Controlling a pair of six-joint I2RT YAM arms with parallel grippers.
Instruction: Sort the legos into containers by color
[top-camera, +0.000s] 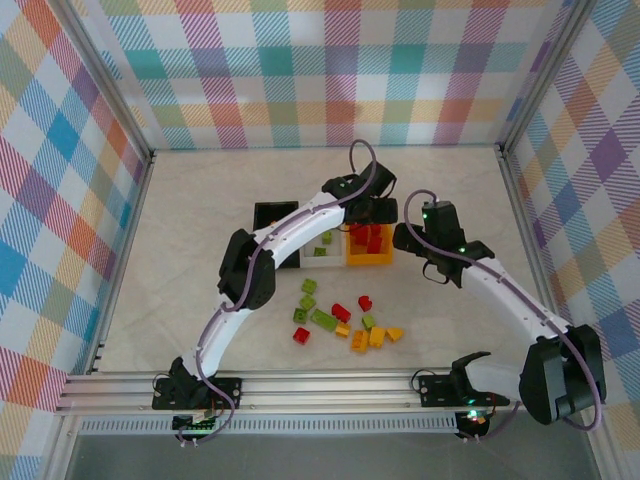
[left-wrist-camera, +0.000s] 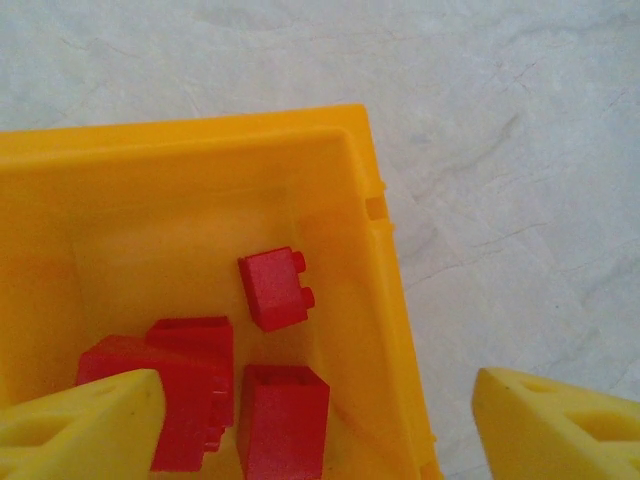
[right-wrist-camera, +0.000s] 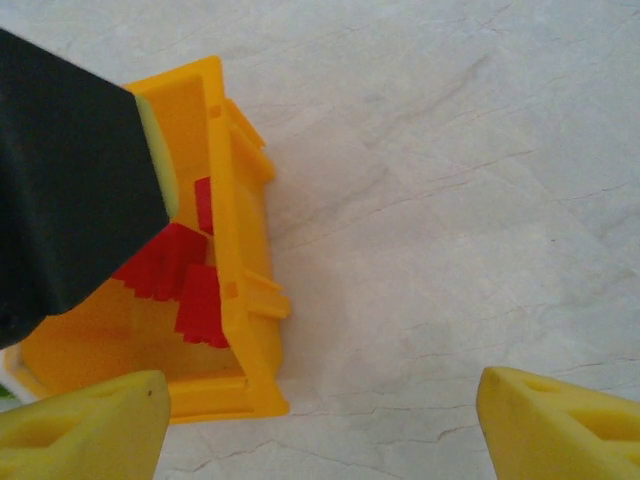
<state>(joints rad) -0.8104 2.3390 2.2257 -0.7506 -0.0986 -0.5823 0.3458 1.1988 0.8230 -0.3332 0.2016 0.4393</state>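
Tabletop (top-camera: 200, 200) of pale marbled stone, seen from above, with two arms reaching in from its near edge. Three bins stand in a row near the middle: a black bin (top-camera: 275, 215) on the left, a white bin (top-camera: 322, 263) just beside it, and an orange bin (top-camera: 368, 262) on the right.

The left tool (left-wrist-camera: 316, 390) hangs directly over the orange bin, its yellow fingers wide apart and holding nothing. The right tool (right-wrist-camera: 320, 390) hovers just beside that bin's right wall, over bare tabletop, its fingers also wide apart and empty.

Loose bricks (top-camera: 340, 318) lie scattered on the tabletop between the bins and the arm bases, well apart from both tools. The scatter's long axis runs left to right. Either tool would need to draw back toward the bases to reach it. The right tool looks nearer to the scatter's right end, where the yellow-orange bricks (top-camera: 377, 336) sit.

A long green brick (top-camera: 323, 319) lies slantwise, from far-left to near-right.

Inside the orange bin, one small red brick (left-wrist-camera: 275, 290) lies on its side, apart from the other red ones. Its studs point at the bin's right wall, and its long axis runs roughly along that wall.
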